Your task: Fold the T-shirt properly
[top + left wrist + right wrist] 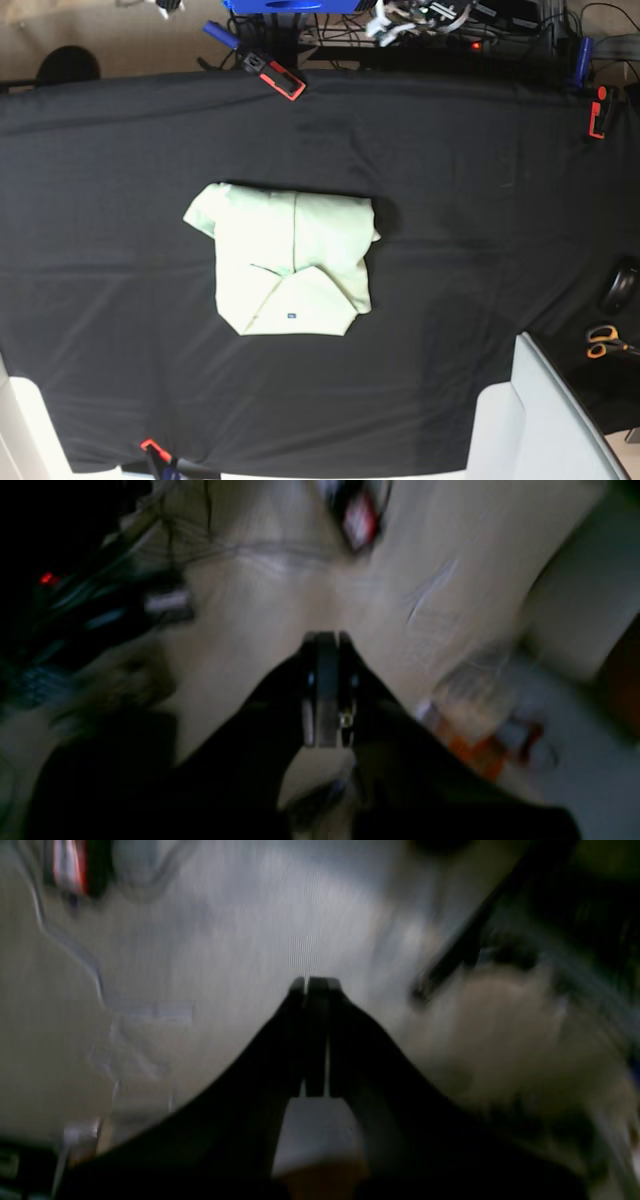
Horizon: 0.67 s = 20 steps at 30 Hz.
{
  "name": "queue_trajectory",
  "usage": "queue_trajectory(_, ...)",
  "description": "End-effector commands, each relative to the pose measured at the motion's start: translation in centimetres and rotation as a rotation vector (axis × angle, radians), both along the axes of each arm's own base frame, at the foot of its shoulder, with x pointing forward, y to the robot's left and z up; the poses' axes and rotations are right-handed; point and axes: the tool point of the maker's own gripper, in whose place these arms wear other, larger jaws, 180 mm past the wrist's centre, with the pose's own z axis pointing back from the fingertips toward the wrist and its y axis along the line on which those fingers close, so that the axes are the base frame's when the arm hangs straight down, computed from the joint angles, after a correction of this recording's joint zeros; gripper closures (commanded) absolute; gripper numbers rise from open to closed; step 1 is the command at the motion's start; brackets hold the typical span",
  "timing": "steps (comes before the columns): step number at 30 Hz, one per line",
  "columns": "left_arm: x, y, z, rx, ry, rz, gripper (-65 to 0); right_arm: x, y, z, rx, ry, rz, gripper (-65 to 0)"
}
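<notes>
On the black tablecloth (480,220), base view only, the T-shirt (290,260) lies folded into a compact bundle near the middle, one sleeve poking out at its left, small dark label (289,317) near the lower edge, too small to read. Red-orange clamps (282,78) pin the cloth at the far edge and right corner (598,112); scissors with orange handles (605,342) sit at right, on the cloth. No arm appears there. Left wrist view, heavily blurred: left gripper (327,645) with jaws pressed together, nothing between them, pale floor behind. Right wrist view, also blurred: right gripper (315,985) closed the same way, empty. Neither wrist view shows the shirt.
</notes>
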Motion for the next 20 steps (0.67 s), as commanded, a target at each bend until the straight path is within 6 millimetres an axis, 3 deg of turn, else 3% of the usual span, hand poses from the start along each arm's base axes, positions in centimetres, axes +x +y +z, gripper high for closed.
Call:
queue_trajectory(1, -1.4, 0.2, 0.0, -0.010, 0.008, 0.018, 0.0, -1.0, -0.3, 0.0, 0.031, 0.019, -0.009, -0.3)
queue_trajectory(7, 1.0, -0.6, 0.1, -0.073, -0.141, 0.124, 0.0, -1.7, 4.1, 0.0, 0.334, 0.040, -0.053, -0.3)
queue_trajectory(11, 2.0, -0.7, 0.2, -0.087, -0.184, 0.145, 0.0, -1.5, 4.5, 0.0, 0.349, 0.039, -0.056, -0.3)
queue_trajectory(20, 1.8, -0.9, 0.2, -0.093, -0.181, 0.126, 0.0, -1.4, 4.1, 0.0, 0.341, 0.038, -0.052, -0.3)
